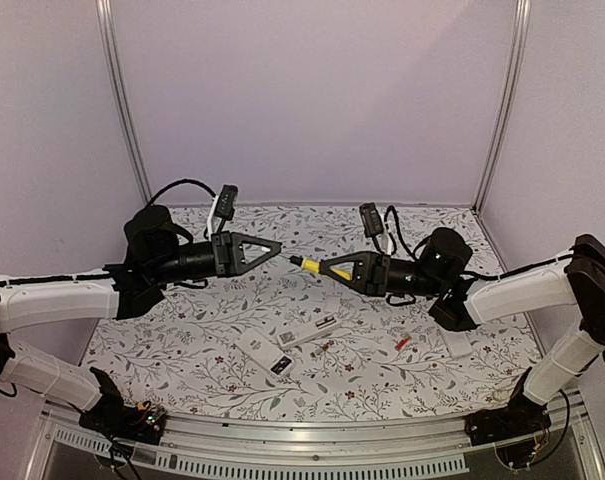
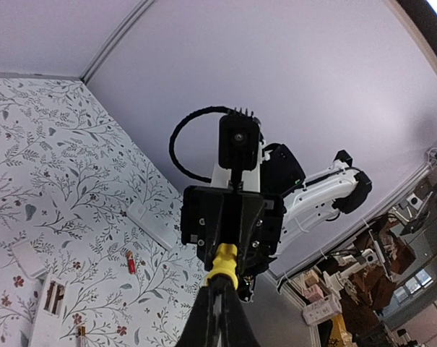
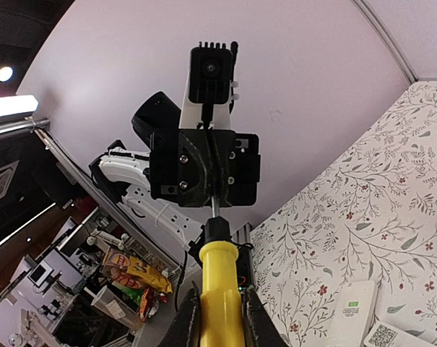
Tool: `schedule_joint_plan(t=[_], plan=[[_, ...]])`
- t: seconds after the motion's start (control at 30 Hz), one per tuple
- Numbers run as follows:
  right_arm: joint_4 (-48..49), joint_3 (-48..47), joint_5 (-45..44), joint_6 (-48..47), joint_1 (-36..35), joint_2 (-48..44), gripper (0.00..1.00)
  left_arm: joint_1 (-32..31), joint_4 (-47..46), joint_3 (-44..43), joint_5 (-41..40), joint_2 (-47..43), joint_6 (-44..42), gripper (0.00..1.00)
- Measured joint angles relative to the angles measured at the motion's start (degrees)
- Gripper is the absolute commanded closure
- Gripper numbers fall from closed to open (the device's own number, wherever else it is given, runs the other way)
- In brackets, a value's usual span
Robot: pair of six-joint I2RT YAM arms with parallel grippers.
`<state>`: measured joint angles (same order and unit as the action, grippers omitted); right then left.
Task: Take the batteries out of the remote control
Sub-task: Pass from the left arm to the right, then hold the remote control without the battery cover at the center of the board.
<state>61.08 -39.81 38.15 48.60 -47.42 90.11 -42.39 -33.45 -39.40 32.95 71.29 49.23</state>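
Battery [image 1: 403,342] lies on table [image 1: 207,335]; right pincer [image 1: 325,268] grips yellow-handled tool [image 1: 309,265].

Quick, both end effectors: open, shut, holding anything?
Left end effector: closed on the shaft of the yellow-handled tool.
Right end effector: closed on the same tool's handle.

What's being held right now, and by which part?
Right gripper clamps the yellow-handled tool by its handle. Left gripper is shut at the tool's tip; whether it grips there is unclear.
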Motion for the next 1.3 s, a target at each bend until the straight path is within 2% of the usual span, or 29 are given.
schedule_joint_plan(t=[0.03,0.1,0.13,0.27,0.4,0.5,0.63,0.93,1.17,1.3], plan=[[0.31,-0.02,0.07,-0.24,0.00,0.00,0.98,0.09,0.00,0.00,0.00,0.00,0.09,1.00],[0.57,-0.02,0.07,-0.04,-0.09,0.00,1.00,0.11,-0.04,0.00,0.00,0.00,0.09,1.00],[0.50,-0.02,0.04,-0.22,-0.09,0.00,1.00,0.11,0.09,0.00,-0.11,0.00,0.07,0.96],[-0.35,0.13,-0.72,-0.37,-0.09,-0.02,1.00,0.09,1.62,-0.04,-1.86,-0.11,-0.98,0.61],[-3.32,2.08,-2.97,-1.36,0.42,-1.29,1.00,0.22,7.10,-0.52,-5.86,-0.79,-2.47,0.36],[-7.96,2.95,-4.90,-3.23,1.22,-3.65,1.00,0.31,12.37,-0.83,-9.51,-1.73,-3.23,0.25],[-16.02,2.73,-8.13,-7.91,1.97,-7.61,1.00,0.68,20.50,-0.83,-15.61,-2.78,-2.64,0.21],[-33.11,0.76,-14.10,-18.93,2.29,-12.17,1.00,1.44,34.84,5.11,-24.68,-3.58,3.82,0.20],[-42.01,0.79,-15.63,-21.99,1.66,-12.81,1.00,0.63,39.26,11.98,-26.69,-8.00,9.07,0.26],[-47.30,0.90,-18.62,-23.17,-1.62,-14.53,1.00,-0.31,40.30,13.25,-27.10,-8.37,10.58,0.27]])
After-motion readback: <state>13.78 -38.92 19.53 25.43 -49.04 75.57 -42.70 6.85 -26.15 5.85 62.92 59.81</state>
